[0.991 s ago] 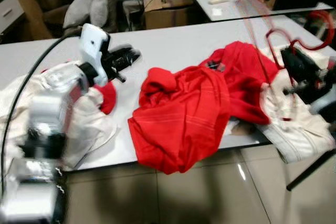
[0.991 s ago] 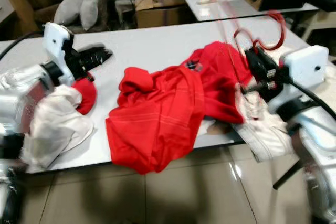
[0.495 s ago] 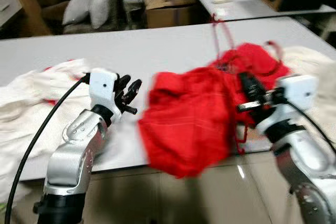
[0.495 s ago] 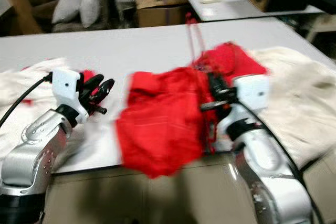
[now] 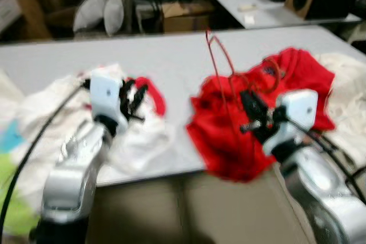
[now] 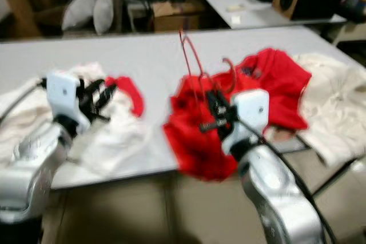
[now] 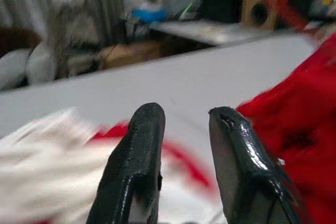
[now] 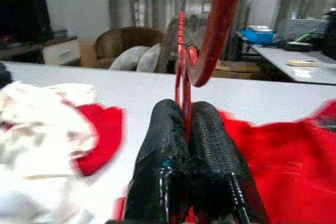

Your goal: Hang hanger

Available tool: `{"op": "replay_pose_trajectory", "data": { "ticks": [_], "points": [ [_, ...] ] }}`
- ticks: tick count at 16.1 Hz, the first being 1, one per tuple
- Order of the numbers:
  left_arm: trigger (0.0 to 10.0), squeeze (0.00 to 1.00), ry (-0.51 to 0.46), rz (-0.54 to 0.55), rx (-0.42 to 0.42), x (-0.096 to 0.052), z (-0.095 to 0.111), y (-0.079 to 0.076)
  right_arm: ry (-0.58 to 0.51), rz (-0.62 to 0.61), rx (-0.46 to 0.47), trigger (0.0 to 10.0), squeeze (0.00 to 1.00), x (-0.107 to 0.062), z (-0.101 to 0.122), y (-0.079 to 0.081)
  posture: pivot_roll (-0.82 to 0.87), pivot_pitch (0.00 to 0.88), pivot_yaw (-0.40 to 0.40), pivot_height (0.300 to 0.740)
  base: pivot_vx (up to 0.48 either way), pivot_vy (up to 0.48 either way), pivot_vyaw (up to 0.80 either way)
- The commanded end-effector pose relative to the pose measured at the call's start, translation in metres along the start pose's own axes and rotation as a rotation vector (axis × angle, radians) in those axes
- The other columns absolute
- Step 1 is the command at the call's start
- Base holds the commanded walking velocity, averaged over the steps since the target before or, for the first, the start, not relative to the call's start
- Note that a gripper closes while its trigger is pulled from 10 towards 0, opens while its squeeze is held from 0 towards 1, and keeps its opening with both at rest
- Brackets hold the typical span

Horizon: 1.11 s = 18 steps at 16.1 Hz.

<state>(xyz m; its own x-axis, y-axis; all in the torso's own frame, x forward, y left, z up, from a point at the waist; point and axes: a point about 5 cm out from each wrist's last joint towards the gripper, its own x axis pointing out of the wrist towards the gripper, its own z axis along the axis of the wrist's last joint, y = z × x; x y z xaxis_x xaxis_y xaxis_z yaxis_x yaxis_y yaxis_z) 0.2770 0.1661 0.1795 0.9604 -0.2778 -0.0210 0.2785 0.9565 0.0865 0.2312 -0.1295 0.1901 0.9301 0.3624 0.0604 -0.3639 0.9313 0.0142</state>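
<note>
Since a second ago the right gripper has carried the red hanger inward over the red garment, fingers pinched on its thin, light, stiff wire; the left gripper hovers slightly parted, empty.

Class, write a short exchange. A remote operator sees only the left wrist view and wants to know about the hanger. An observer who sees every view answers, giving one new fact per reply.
Operator: I see my open left claw and some cloth. Where is the hanger?
Observer: The right claw is shut on the red hanger, with its wire pinched between the fingers.
Operator: Is it clear of the clothes?
Observer: Its hook rises above the red garment, which droops over the front edge of the table. The blur hides whether the two are attached.
</note>
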Motion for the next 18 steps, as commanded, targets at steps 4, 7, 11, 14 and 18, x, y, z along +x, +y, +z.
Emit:
{"op": "replay_pose_trajectory", "data": {
  "ticks": [4, 7, 11, 14, 18],
  "points": [
    [10.0, 0.0, 0.0, 0.012, -0.01, 0.009, -0.002, -0.009, 0.056, -0.038, -0.038, 10.0, 0.0, -0.009, -0.012, -0.011, -0.02, 0.0, 0.014, 0.74, 0.0, 0.068, 0.0],
    [10.0, 0.0, 0.013, 0.031, -0.065, 0.016, -0.011, -0.02, 0.086, -0.101, -0.052, 10.0, 0.0, -0.018, -0.023, -0.034, -0.04, 0.0, 0.021, 0.74, 0.0, -0.48, 0.0],
    [10.0, 0.0, 0.093, 0.038, 0.005, 0.023, -0.025, -0.016, 0.114, -0.022, -0.044, 10.0, 0.0, -0.026, -0.024, -0.037, -0.04, 0.0, 0.017, 0.74, 0.0, 0.0, 0.0],
    [10.0, 1.0, 0.139, -0.052, 0.027, 0.035, -0.029, -0.008, 0.13, 0.027, -0.089, 10.0, 0.0, -0.034, -0.025, -0.042, -0.05, 0.0, 0.031, 0.74, 0.0, 0.0, 0.0],
    [10.0, 1.0, 0.222, -0.161, 0.108, 0.049, -0.041, -0.011, 0.162, 0.05, -0.111, 10.0, 0.0, -0.038, -0.026, -0.043, -0.09, 0.0, 0.057, 0.74, 0.0, 0.0, 0.0]
  ]
}}
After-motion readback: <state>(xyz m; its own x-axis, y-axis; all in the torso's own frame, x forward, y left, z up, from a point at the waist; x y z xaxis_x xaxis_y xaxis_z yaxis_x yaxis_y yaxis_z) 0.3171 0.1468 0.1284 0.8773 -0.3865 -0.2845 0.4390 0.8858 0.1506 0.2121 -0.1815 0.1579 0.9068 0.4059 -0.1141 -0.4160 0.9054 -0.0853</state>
